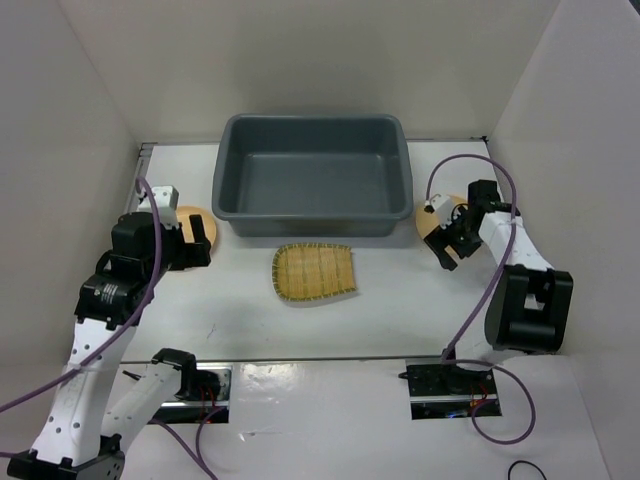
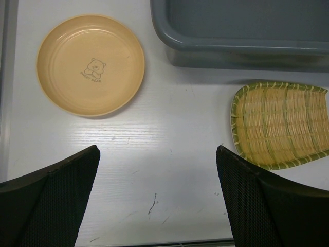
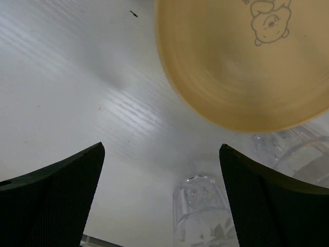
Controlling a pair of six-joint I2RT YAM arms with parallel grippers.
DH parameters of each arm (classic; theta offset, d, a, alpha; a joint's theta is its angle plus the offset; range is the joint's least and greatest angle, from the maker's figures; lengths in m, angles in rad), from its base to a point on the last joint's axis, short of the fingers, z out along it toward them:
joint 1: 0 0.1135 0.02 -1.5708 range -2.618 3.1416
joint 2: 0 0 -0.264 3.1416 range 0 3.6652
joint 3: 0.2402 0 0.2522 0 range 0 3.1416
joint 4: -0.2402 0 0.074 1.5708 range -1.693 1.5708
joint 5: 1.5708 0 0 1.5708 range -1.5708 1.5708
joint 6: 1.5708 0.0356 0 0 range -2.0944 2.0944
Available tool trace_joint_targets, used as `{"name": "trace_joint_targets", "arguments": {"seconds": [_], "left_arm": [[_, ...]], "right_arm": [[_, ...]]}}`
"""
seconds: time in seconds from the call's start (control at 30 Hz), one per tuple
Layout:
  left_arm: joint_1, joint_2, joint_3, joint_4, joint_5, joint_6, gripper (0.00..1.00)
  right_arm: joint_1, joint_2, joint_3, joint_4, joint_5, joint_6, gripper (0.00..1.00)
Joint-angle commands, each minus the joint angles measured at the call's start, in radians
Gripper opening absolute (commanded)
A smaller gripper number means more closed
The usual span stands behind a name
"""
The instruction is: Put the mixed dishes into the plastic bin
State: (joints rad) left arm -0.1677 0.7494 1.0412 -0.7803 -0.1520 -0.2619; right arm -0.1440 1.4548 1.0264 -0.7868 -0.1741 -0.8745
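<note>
Left hand (image 2: 157, 200) gapes wide above the counter (image 2: 154, 154), left plate (image 2: 90, 64) just ahead, beside the bin (image 2: 231, 49). Right hand (image 3: 162, 200) equally apart, empty. Smart play: drop low, straddle one rim edge, then pinch.

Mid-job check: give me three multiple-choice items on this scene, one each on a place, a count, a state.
1. Where is the woven tray? A on the table in front of the bin; B inside the bin; C held in the air.
2. How many yellow-orange plates are on the table? A one; B two; C four.
3. The left gripper is: A open and empty; B shut on a plate; C shut on the tray.
Answers: 1 A, it lies before the bin's front wall. 2 B, left plate and right plate flank the bin. 3 A, bare table shows between its fingers.
</note>
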Motion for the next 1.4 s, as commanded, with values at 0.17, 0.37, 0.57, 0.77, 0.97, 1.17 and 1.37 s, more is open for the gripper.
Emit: {"name": "trace_joint_targets", "arguments": {"seconds": [0.17,0.37,0.57,0.77,0.97,1.17,1.37], "left_arm": [[0.005,0.031,0.003,0.041,-0.008,0.004,1.00],[0.005,0.077,0.003,0.041,-0.008,0.004,1.00],[0.005,0.113,0.003,0.041,-0.008,0.004,1.00],[0.005,0.122,0.003,0.041,-0.008,0.004,1.00],[0.005,0.113,0.003,0.041,-0.008,0.004,1.00],[0.005,0.094,-0.006,0.050,-0.008,0.004,1.00],[0.005,0.084,-0.006,0.050,-0.008,0.004,1.00]], "right_arm": [[-0.049,0.139,0.020,0.127,-0.053,-0.060,0.95],[-0.049,0.226,0.020,0.173,-0.076,-0.060,0.94],[-0.058,0.318,0.052,0.143,-0.094,-0.070,0.74],[-0.068,0.349,0.064,0.090,-0.084,-0.130,0.42],[-0.078,0.231,0.064,0.034,-0.094,-0.152,0.00],[-0.052,-0.024,0.101,-0.034,-0.134,-0.179,0.00],[0.012,-0.140,0.188,-0.034,-0.114,-0.121,0.00]]}}
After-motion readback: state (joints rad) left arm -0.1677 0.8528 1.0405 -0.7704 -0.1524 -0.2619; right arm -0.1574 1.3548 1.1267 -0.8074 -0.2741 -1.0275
